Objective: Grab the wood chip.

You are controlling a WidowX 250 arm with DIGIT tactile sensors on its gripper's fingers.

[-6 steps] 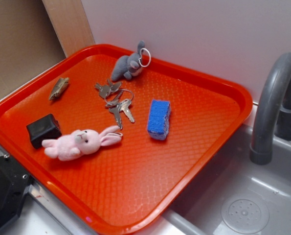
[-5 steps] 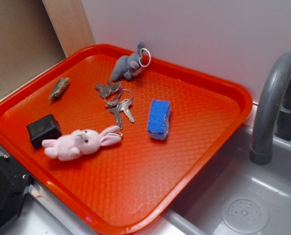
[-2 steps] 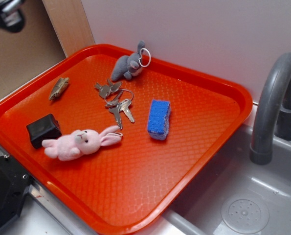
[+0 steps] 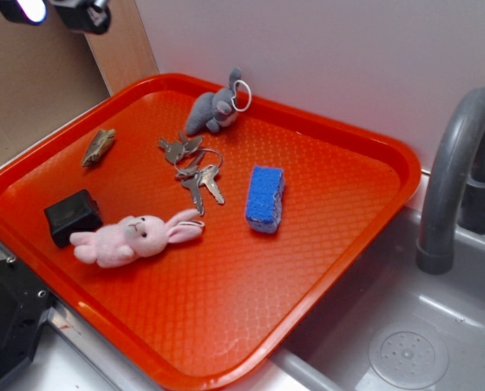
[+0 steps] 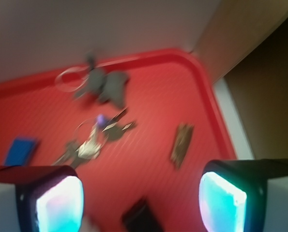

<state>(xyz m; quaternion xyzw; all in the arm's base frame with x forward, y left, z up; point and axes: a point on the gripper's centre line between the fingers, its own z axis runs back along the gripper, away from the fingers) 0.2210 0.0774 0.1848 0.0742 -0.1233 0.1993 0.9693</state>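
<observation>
Hovering apparently open, the gripper (image 5: 141,193) overlooks the wood chip (image 4: 99,147).

**No readable text**

Checked both views: no lettering, labels, brand marks, numbers or signs legible on anything. Wrist view is motion-blurred, so any fine print in front of the jaws can't be resolved. Exterior view is sharper, still shows no markings.

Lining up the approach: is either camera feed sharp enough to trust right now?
Exterior view: sharp, evenly lit; the small brown sliver of wood on the red plastic tray is clear. Wrist view: motion-blurred; that sliver is smeared, the open claw pads glow cyan.
</observation>
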